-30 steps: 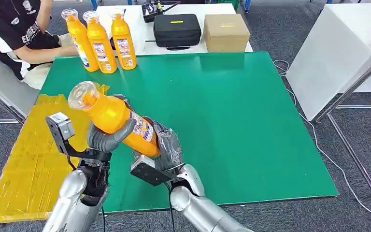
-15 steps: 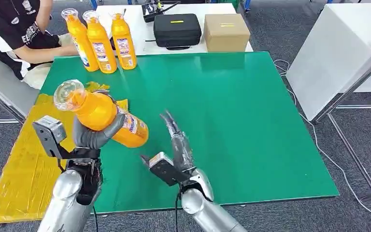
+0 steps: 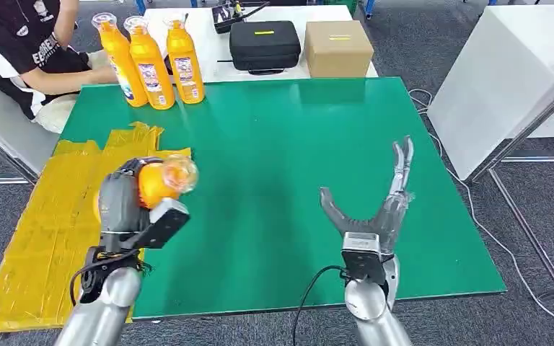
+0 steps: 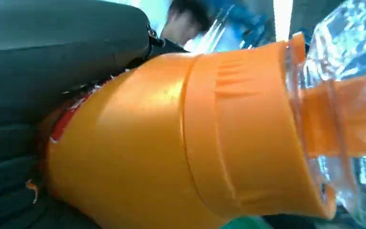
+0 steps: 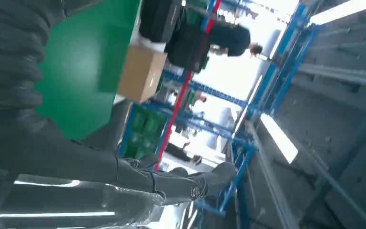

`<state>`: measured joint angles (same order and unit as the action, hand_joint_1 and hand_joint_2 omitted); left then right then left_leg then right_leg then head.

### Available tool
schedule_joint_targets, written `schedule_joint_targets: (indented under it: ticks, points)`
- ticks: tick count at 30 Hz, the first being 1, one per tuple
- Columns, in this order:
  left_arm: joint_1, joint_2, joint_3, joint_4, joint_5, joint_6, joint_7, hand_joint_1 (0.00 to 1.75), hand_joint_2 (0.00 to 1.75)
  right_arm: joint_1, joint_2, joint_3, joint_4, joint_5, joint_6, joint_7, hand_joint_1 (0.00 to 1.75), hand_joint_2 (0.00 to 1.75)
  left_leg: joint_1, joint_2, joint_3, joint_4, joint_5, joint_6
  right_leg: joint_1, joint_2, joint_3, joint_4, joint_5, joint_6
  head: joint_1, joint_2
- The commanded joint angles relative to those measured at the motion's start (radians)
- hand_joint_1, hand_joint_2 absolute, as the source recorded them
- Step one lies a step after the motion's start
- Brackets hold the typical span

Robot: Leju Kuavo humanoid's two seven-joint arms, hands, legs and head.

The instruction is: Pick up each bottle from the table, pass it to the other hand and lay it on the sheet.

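Seeing three tall orange plastic bottles with clear caps (image 3: 148, 61) standing upright in a row at the far left corner of the green table mat (image 3: 310, 144), all full of orange liquid. Behind them on the white table sit a black zipped case (image 3: 265, 45) and a closed brown cardboard box (image 3: 338, 47); can't tell what's in either.

My left hand (image 3: 119, 204) is wrapped around a fourth orange bottle with a clear cap (image 3: 166, 178), also full. It's held over the left edge of the mat, right where the crinkled yellow plastic sheet (image 3: 40, 231) begins, cap pointing toward the middle of the mat. In the left wrist view the bottle body (image 4: 181, 143) fills the palm (image 4: 52, 57), fingers closed on it. It's not touching the sheet but held clear of it.

My right hand (image 3: 375, 209) holds nothing: fingers spread wide and pointing up and away, thumb out to the left, raised over the near right part of the mat, well apart from the bottle.

A seated person in a dark shirt (image 3: 25, 43) is at the far left corner.
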<state>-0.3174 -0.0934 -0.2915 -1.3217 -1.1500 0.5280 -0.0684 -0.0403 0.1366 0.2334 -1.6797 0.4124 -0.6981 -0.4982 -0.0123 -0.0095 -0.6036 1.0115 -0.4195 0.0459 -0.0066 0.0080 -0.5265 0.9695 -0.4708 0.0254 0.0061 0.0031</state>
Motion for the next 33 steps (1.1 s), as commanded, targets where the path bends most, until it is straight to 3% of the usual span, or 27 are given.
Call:
schedule_joint_targets:
  ticks: [1,7,19,21,24,33]
  points:
    - [-0.202,0.110,-0.243,0.438,-0.421,-0.020,0.274,1.75,1.75,-0.012,0.003,-0.076,-0.024,0.011,0.000,0.019,0.00,1.75,0.001,-0.003,0.004,-0.002,0.000,-0.004,0.001,-0.004,0.005,-0.002,-0.001,-0.001,0.000,0.000]
    - [-0.228,0.063,-0.158,0.588,-0.417,-0.008,0.197,1.75,1.75,-0.013,0.002,-0.059,-0.024,0.021,0.000,0.033,0.00,1.75,0.001,-0.001,0.004,-0.001,0.000,-0.003,0.001,-0.002,0.005,-0.002,-0.001,-0.001,0.000,0.000]
    - [-0.236,0.062,-0.154,0.621,-0.421,-0.014,0.202,1.75,1.75,-0.019,-0.002,-0.051,-0.019,0.022,0.000,0.036,0.00,1.75,0.001,0.000,0.002,0.000,0.000,-0.003,0.001,-0.001,0.003,-0.001,0.000,-0.001,0.000,0.000]
    - [-0.260,0.079,-0.213,0.674,-0.415,-0.011,0.272,1.75,1.75,-0.024,-0.002,-0.045,-0.013,0.028,0.000,0.044,0.00,1.75,0.001,0.000,0.002,-0.001,0.000,-0.003,0.001,-0.001,0.003,-0.001,0.000,-0.001,0.000,0.000]
    - [-0.283,0.064,-0.133,0.770,-0.417,-0.002,0.245,1.75,1.75,-0.027,-0.001,-0.039,-0.006,0.034,0.000,0.057,0.00,1.75,0.001,0.001,0.003,-0.001,0.000,-0.003,0.001,0.000,0.003,-0.001,0.000,-0.001,0.000,0.000]
    - [-0.319,0.109,0.037,0.942,-0.364,0.013,0.257,1.75,1.75,-0.036,-0.019,-0.025,0.034,0.027,0.000,0.085,0.00,1.75,0.002,0.004,0.004,-0.001,-0.001,-0.003,0.002,0.003,0.004,-0.001,0.000,-0.001,0.000,0.000]
